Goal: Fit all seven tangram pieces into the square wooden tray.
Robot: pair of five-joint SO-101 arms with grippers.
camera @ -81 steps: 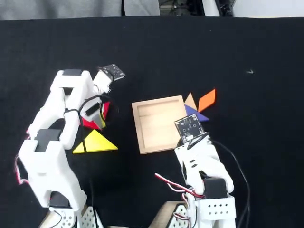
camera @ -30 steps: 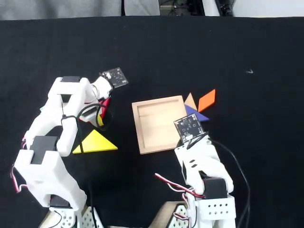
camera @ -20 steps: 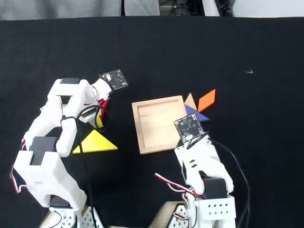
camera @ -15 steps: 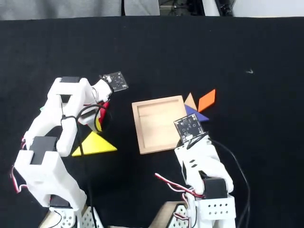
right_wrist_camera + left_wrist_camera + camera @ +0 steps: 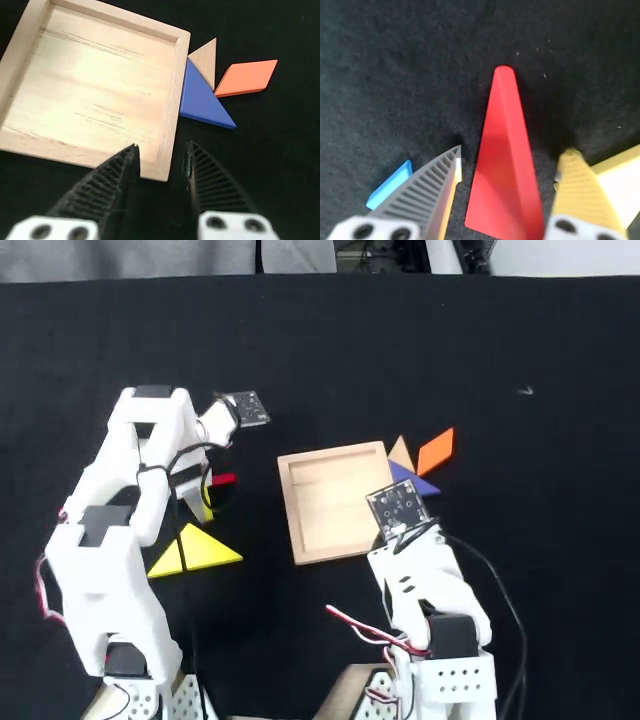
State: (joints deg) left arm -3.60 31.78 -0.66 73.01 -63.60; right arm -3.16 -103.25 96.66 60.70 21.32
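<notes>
left gripper [image 5: 512, 152]: jaws open around the red triangle [image 5: 505, 165], one finger beside each long side, the narrow tip standing out past the fingertips, with shadow on the black table [image 5: 500, 340] around it. in the high view the piece shows as a thin red sliver beside the left arm's wrist, to the left of the square wooden tray [image 5: 335, 502] and apart from it. a light blue piece [image 5: 390, 185] lies on the cloth just beside the grey finger. the edge of a yellow piece [image 5: 622, 170] shows behind the yellow finger. a large yellow triangle [image 5: 197, 550] lies flat nearer the arm's base, partly covered by the arm. right gripper [image 5: 160, 150]: jaws a little apart, nothing between them, poised over the tray's near corner on the side where the loose pieces lie. whether the fingertips touch the rim cannot be told. the tray sits flat near the table's middle. a blue triangle [image 5: 202, 100] lies outside it with one edge against the tray's outer wall. a tan triangle [image 5: 206, 60] is just beside the tray's far corner and touches the blue one. an orange parallelogram [image 5: 246, 77] lies just beside the tan triangle, on the side away from the tray. all pieces seen lie outside the tray.
</notes>
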